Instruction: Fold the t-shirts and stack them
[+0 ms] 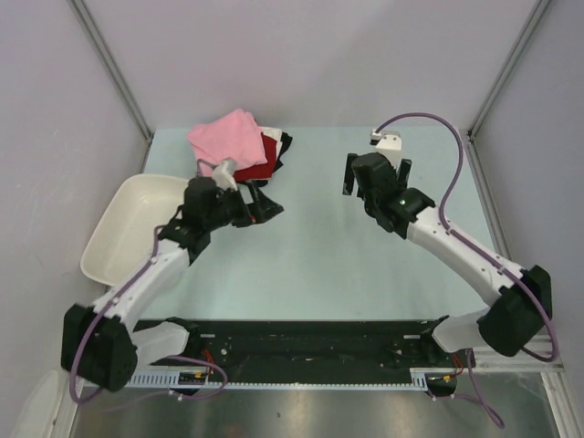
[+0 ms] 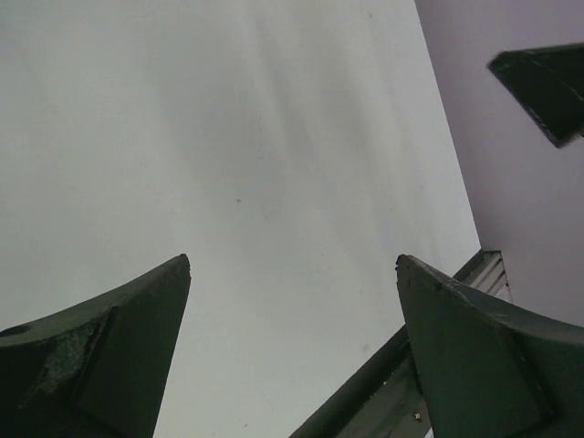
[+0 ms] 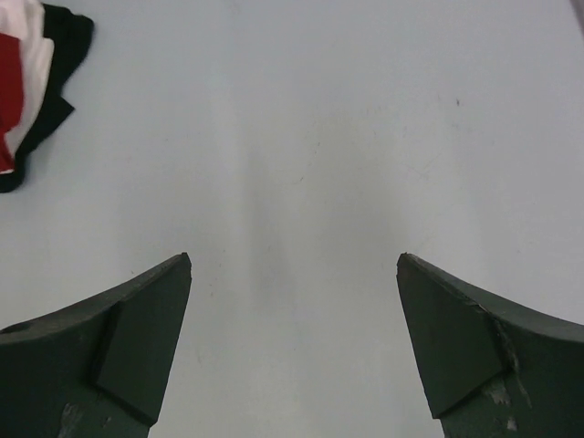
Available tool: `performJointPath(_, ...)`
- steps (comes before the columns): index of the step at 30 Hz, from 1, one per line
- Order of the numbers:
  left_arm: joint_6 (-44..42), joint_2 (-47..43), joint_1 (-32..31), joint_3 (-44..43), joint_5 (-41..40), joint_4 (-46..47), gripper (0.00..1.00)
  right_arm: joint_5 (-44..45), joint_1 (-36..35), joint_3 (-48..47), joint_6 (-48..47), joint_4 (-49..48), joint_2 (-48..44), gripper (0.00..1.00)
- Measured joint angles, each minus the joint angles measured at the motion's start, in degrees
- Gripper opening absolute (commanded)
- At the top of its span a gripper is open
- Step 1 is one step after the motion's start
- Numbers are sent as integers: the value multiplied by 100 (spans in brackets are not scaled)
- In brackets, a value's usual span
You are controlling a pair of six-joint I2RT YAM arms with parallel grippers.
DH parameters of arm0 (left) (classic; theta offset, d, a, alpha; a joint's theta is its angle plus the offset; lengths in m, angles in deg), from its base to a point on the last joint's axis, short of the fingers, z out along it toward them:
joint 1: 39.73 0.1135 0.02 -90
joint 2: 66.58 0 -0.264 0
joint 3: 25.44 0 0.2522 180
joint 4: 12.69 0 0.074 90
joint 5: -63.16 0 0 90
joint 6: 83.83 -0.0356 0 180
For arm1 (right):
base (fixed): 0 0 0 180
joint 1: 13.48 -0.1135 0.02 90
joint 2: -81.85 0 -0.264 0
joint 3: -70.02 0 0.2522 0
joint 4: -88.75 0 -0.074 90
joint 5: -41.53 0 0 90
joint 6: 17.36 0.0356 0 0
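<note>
T-shirts [image 1: 233, 141] outside both spread jaws

No readable text, label, brand, number or sign appeared in any of the three views; nothing on the arms, the cloth or the counter [image 1: 319, 246] could be read.

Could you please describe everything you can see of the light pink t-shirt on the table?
The light pink t-shirt is plain soft cloth, folded into a rough, slightly rumpled square turned cornerwise. It lies flat on top of the pile at the far left of the table, covering most of the dark red shirt. Edges of a white shirt and a black shirt show to its right. The left arm overlaps its near corner in the top view; contact is unclear.
</note>
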Motion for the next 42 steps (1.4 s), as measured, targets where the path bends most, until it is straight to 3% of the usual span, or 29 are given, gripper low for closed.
performJointPath(5,-181,1158,-962,-459,-560,345,100,-837,728,0,356,129,817,100)
performJointPath(12,-323,1344,-1805,-391,-1648,531,100,-1001,890,0,645,435,1368,100)
performJointPath(23,-608,1182,-1871,-372,-3095,407,100,-876,890,98,728,345,1462,100)
performJointPath(42,-671,855,-1871,-372,-3399,339,100,-496,911,195,470,146,789,100)
